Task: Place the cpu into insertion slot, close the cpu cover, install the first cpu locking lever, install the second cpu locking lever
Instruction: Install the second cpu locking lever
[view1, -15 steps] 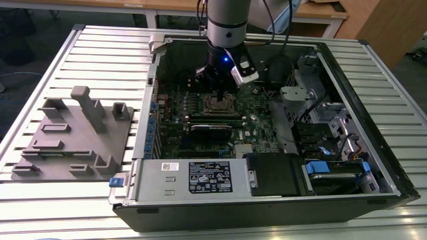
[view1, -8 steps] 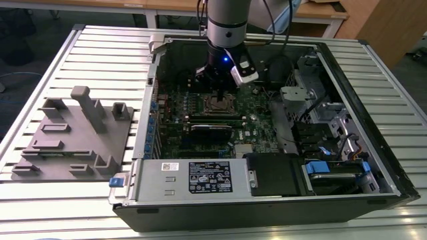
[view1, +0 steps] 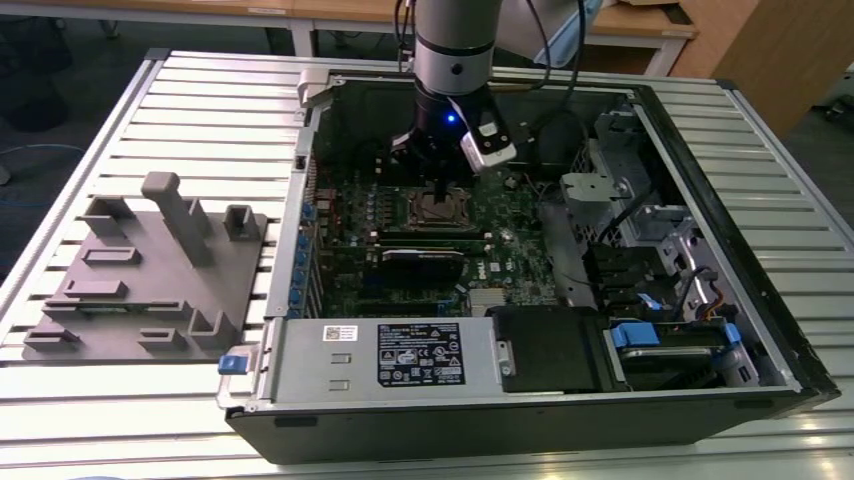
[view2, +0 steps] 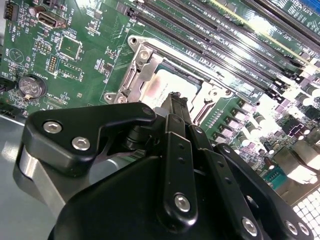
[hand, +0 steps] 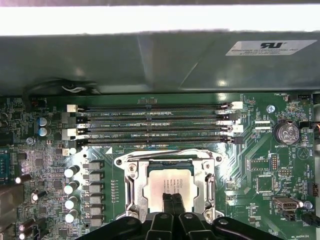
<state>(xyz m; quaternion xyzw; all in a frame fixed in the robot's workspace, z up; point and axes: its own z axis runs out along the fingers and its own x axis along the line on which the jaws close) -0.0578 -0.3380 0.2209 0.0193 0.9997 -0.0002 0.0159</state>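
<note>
One cpu (hand: 168, 183) sits in the one insertion slot (hand: 131, 186), lower centre of the first wrist view; cpu cover (hand: 170, 161) is down around it. One gripper (hand: 172, 199), fingertips together, touches the chip; its lower edge is hidden. Four memory slots (hand: 150, 123) sit above.

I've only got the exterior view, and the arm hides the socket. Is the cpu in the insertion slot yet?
Observer: Yes. In the first wrist view the cpu lies flat in the insertion slot.
Operator: Is the cover down?
Observer: The cpu cover lies flat around the chip, with the metal top showing through its cut-out.
Operator: Where's the pincer?
Observer: In both wrist views the pincer is shut, over one edge of the cpu, holding nothing.
</note>
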